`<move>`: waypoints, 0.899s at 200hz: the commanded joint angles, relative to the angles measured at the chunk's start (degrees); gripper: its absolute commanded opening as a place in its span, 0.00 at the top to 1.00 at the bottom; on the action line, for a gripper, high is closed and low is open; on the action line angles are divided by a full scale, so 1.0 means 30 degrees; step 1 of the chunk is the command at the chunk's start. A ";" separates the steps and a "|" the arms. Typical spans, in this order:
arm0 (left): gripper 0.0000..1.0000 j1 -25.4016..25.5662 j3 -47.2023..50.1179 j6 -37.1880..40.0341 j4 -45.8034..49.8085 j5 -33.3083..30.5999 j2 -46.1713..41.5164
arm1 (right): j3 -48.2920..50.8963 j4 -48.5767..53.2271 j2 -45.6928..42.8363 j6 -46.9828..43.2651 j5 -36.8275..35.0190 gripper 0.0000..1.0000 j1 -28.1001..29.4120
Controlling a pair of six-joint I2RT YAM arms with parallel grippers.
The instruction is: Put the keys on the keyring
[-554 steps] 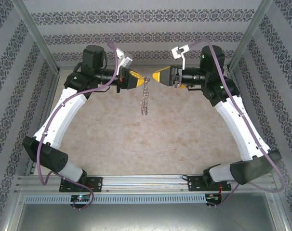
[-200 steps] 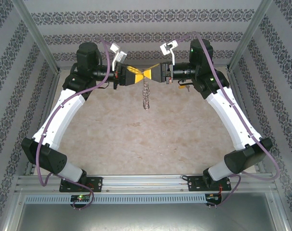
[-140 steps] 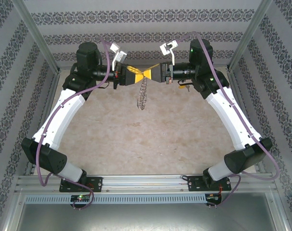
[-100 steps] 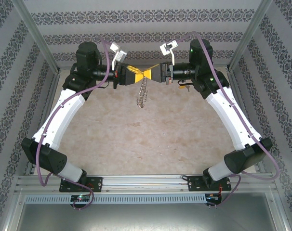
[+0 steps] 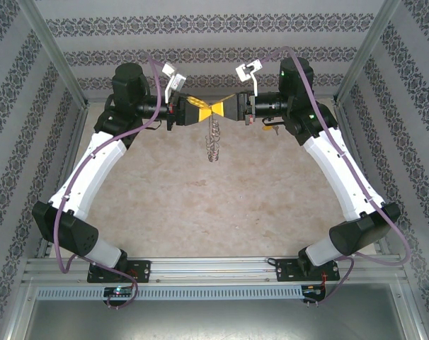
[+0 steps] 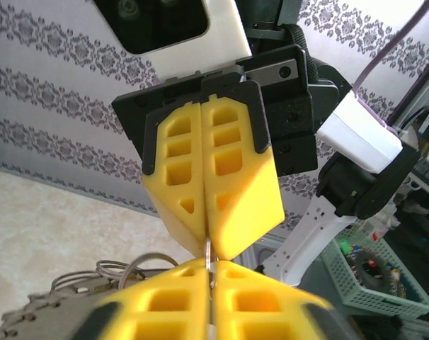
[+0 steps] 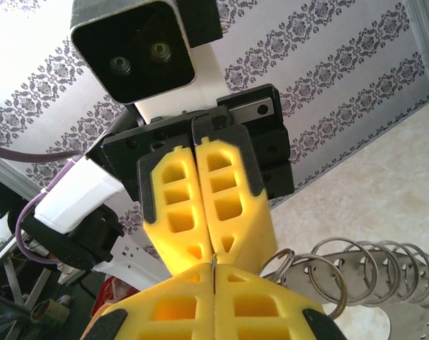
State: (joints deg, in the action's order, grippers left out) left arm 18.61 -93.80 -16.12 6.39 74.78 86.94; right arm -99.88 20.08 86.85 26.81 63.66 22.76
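Top external: left gripper and right gripper meet tip to tip, both closed, pinching the keyring that dangles beneath.

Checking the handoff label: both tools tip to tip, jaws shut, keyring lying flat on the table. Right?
No. The keyring is off the table, hanging where the left tool and right tool meet tip to tip, jaws shut. The right wrist view shows it up at the tips.

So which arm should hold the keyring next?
Probably right: the right gripper is shut on a thin metal sliver, tip to tip with the shut left gripper, the keyring hanging beneath.
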 commanded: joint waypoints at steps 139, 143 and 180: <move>0.61 -0.1089 0.3054 -0.9891 -1.5549 -0.1574 -0.0243 | 0.5106 -1.4394 -0.1970 0.7946 -0.3678 1.00 0.0160; 0.61 -0.1105 0.3039 -0.9905 -1.5591 -0.1578 -0.0200 | 0.5135 -1.4446 -0.1969 0.7969 -0.3671 1.00 0.0197; 0.61 -0.1029 0.2749 -1.0042 -1.5866 -0.1549 0.0134 | 0.5645 -1.5571 -0.1989 0.8430 -0.4230 1.00 0.0605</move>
State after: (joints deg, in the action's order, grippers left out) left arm 15.73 -83.53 -44.58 -36.56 70.02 86.48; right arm -83.74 -18.46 83.05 49.80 53.17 23.53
